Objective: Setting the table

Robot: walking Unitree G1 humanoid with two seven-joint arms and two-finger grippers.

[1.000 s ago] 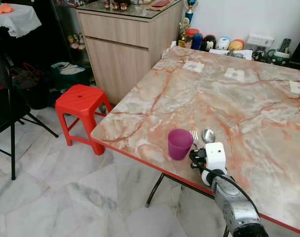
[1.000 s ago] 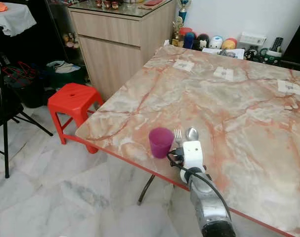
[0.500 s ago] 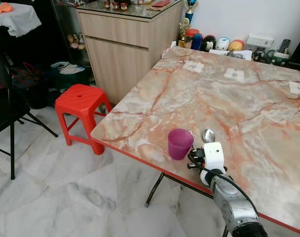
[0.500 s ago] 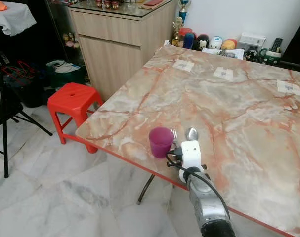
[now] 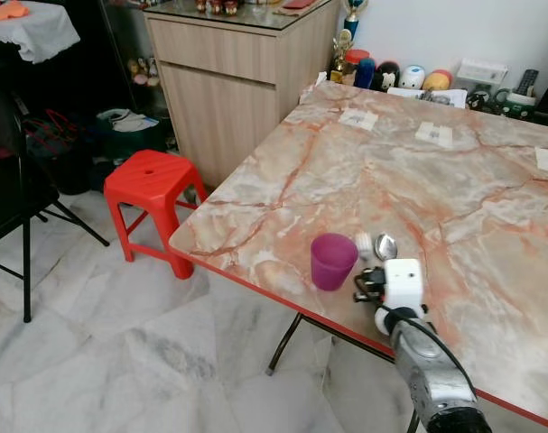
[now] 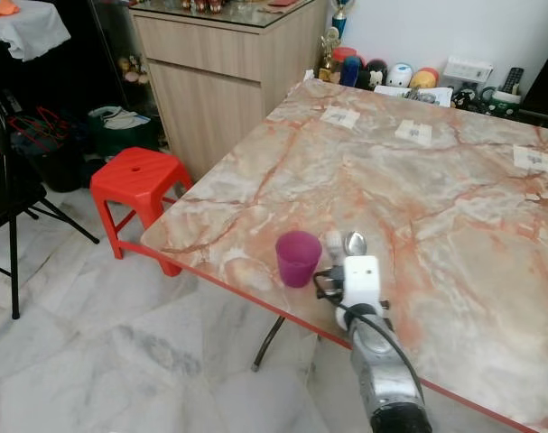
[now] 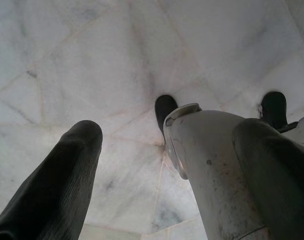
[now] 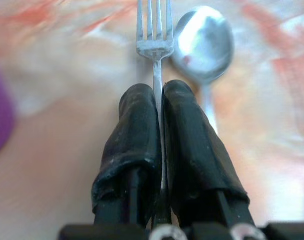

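A purple cup (image 5: 332, 260) stands upright near the front edge of the marble table (image 5: 454, 180). Just right of it lie a metal fork (image 8: 154, 45) and a spoon (image 8: 204, 42), side by side with their heads pointing away from me. My right gripper (image 8: 159, 97) is shut on the fork's handle, low over the table edge, and the fork's tines stick out past the fingertips. The spoon (image 5: 385, 245) lies free beside the gripper. My left gripper (image 7: 167, 180) hangs open over the floor beside my leg.
A red plastic stool (image 5: 150, 185) stands on the marble floor left of the table, in front of a wooden cabinet (image 5: 228, 81). A black chair (image 5: 12, 171) is at the far left. Paper cards (image 5: 436, 133) and small items line the table's far side.
The view has shifted slightly. My right gripper stays shut on the fork beside the cup, and the fork's head now looks blurred.
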